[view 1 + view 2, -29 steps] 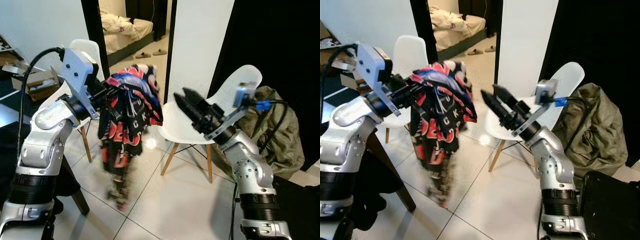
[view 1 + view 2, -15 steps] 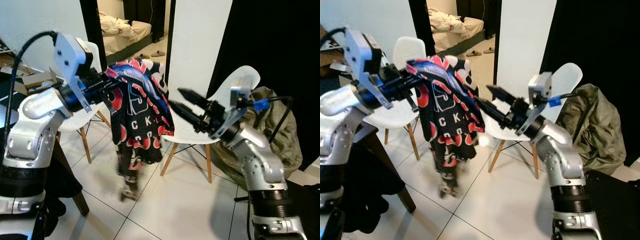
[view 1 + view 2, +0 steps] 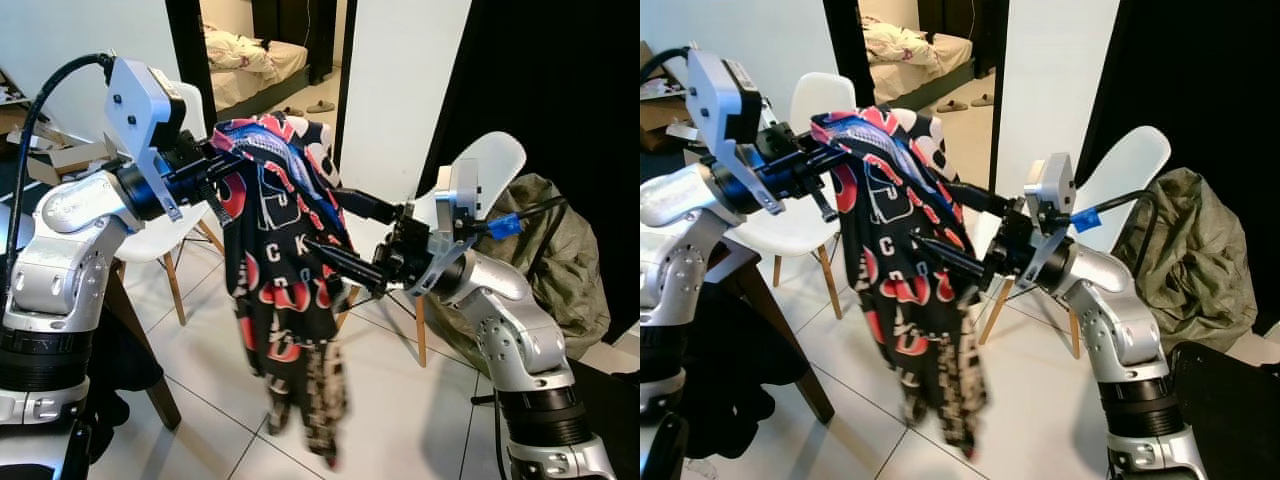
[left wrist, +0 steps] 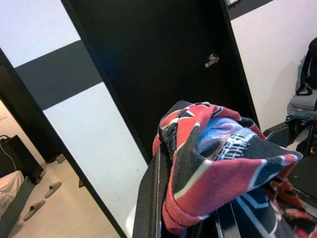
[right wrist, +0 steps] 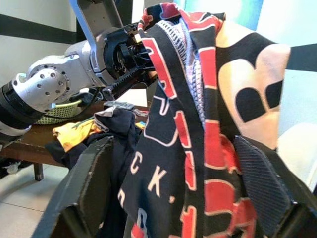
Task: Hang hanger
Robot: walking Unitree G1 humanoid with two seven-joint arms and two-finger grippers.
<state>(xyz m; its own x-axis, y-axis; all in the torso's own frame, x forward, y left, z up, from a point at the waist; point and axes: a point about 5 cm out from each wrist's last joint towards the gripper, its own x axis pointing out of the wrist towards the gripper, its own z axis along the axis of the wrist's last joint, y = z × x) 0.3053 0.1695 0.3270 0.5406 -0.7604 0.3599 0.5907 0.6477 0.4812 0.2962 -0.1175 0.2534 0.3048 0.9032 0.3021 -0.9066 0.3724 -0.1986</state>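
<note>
Right gripper (image 3: 345,235): fingers spread, straddling the hanging red, black and white patterned garment (image 3: 285,300), at 3 o'clock of it.
Left gripper (image 3: 215,165): at 10 o'clock, fingers under draped cloth, state untellable.
Hanger: not discernible.
Step judged: steadying garment; next, closing right gripper on it.
Beyond: white moulded chair (image 3: 480,175).

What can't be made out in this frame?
- The hanger: hidden under the patterned garment in both eye views.
- What the left gripper grips: its fingertips are buried in cloth in the left wrist view.
- The garment's lower hem: motion-blurred in the eye views.
- Any rail to hang it on.
</note>
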